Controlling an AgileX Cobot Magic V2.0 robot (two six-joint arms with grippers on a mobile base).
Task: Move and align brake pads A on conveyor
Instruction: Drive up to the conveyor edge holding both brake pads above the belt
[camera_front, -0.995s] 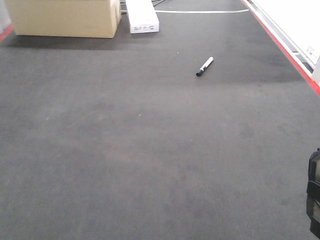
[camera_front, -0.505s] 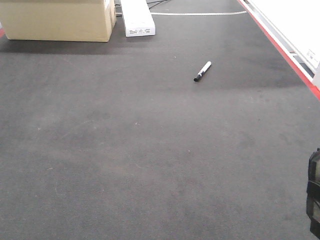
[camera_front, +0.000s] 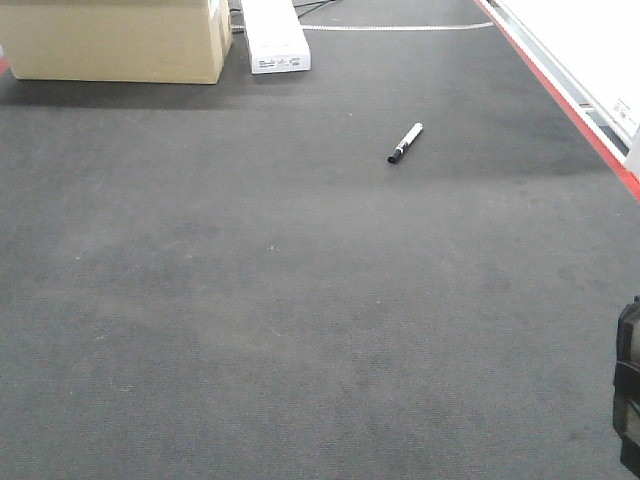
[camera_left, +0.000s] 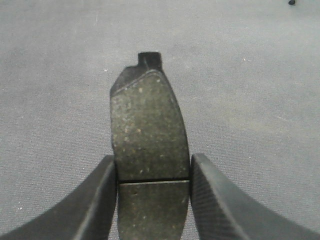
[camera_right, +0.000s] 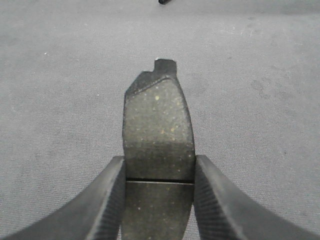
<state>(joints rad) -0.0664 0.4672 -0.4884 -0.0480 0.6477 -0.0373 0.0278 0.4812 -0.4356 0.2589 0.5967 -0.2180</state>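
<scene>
the left pincer (camera_left: 153, 162) is clenched on a flat, grey-brown speckled brake pad (camera_left: 147, 125). its black curved fingers (camera_left: 100, 200) press the pad's 2 long edges at the thin central groove, and the dark backing tab points away from the wrist. the right pincer (camera_right: 160, 161) grasps a 2nd brake pad (camera_right: 157, 120) of the same kind in the same way. both pads hang over the wide, dark charcoal, felt-like conveyor belt (camera_front: 300, 300). whether either one touches it i cannot tell. the front view shows no pad lying on the belt.

the risk sits in the grip. each pad is pinched only across its narrow edges, so a bump on landing could let it pivot or slide between the fingers. the rough belt may catch one corner first, so the pad settles askew. with nothing laid down to line up against, the 2 pads could end at different angles. the arms may also crowd each other if the pads are set side by side.

a black-and-white marker pen (camera_front: 405, 143) lies on the belt well apart, and its dark tip shows at the top edge of both wrist views. at the far end stand a tan cardboard box (camera_front: 110, 40) and a long white box (camera_front: 275, 40). a red edge stripe (camera_front: 570, 100) runs along the right. a dark shape (camera_front: 628, 390) at the front view's lower right edge is cut off, so i cannot tell what it is. nothing stands in the way of the pads.
</scene>
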